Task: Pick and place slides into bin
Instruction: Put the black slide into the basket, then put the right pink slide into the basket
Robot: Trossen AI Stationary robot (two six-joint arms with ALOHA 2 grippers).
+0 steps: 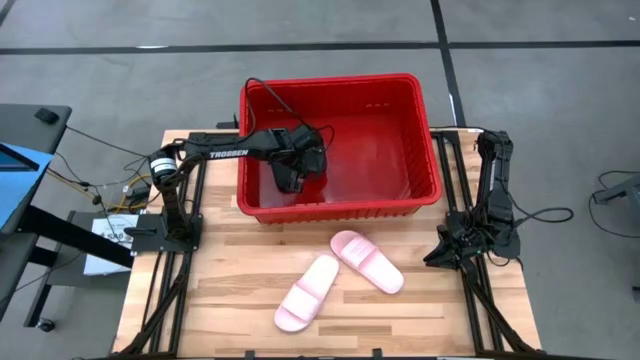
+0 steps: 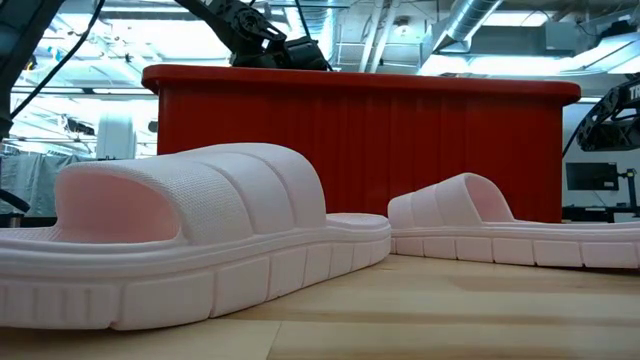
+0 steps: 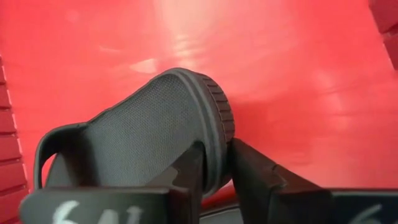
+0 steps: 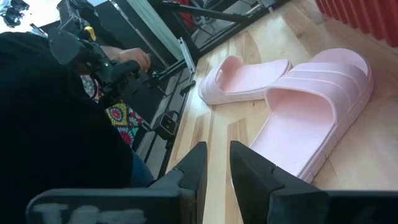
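left gripper (image 3: pixel 216 177) inside big red plastic bin (image 1: pixel 420 120), near its left wall | fingers pinching black rubber slide (image 3: pixel 155 134) by its sole edge | open floor ahead | right gripper (image 4: pixel 217 165) parked, fingers slightly apart, holding nothing

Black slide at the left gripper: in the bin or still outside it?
In. The black slide sits between the left gripper fingers above the red bin floor, inside its walls.

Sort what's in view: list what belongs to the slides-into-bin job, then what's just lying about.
Job:
- bin
- black slide, in the left hand over the bin
- two pink slides on the table
- right hand, waiting at the table's right edge

Lying about:
- papers left of the table
- cables there
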